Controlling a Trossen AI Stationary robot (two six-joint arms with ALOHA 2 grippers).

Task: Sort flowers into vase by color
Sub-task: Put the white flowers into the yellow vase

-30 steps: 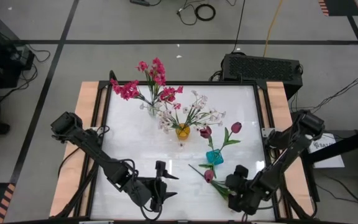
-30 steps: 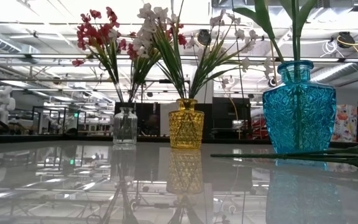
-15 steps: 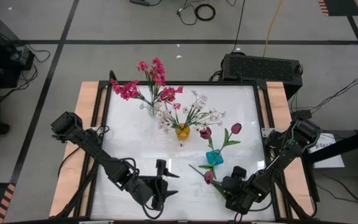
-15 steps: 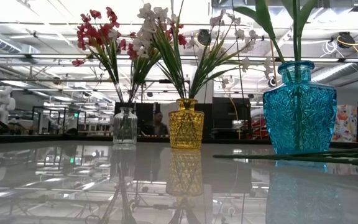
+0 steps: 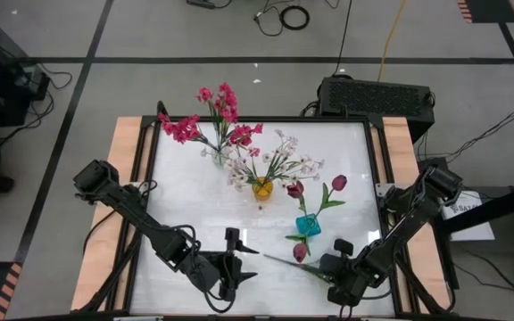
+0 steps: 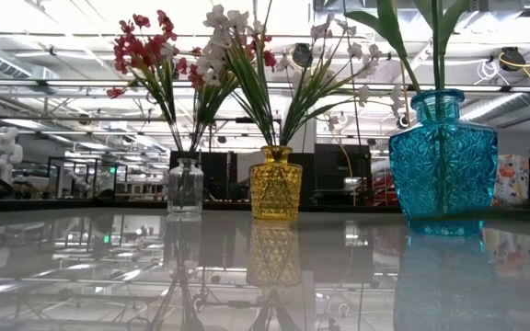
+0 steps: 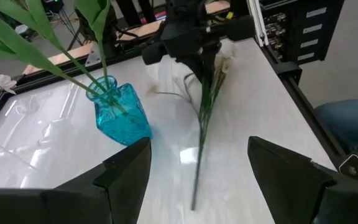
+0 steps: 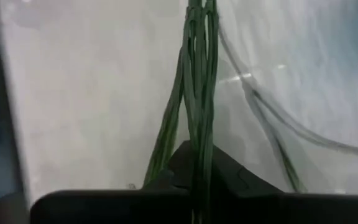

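A green-stemmed sprig [image 7: 202, 134] is in my right gripper [image 5: 339, 272], which is shut on it near the table's near right corner. The gripper hides its blossom. Its bare stem runs toward the table's left, and its free end [image 5: 263, 258] lies just short of my left gripper [image 5: 244, 265], which waits open. The blue vase [image 5: 308, 225] holds maroon tulip buds [image 5: 338, 183]. Another maroon bud [image 5: 299, 252] shows just on the near side of the vase. My right gripper pinches the sprig's bundle of stem and leaves [image 8: 197, 134] between its two fingers, which slant steeply down from above and lie across the bundle. The stem sticks out past the fingers toward my left gripper [image 7: 194, 186]. I cannot tell whether its free end touches the table.
A clear vase [image 5: 217, 157] with magenta-pink blossoms and a yellow vase [image 5: 263, 188] with white blossoms stand in the far half of the glossy white table. The black frame rail [image 5: 377, 192] and wooden side boards border it. A black box [image 5: 375, 96] sits beyond the far edge.
My right gripper has taken hold of the sprig that lay in front of the blue vase. The stem's free end has swung from beside the vase toward the table's near edge and my left gripper. The stem has gone from the low view.
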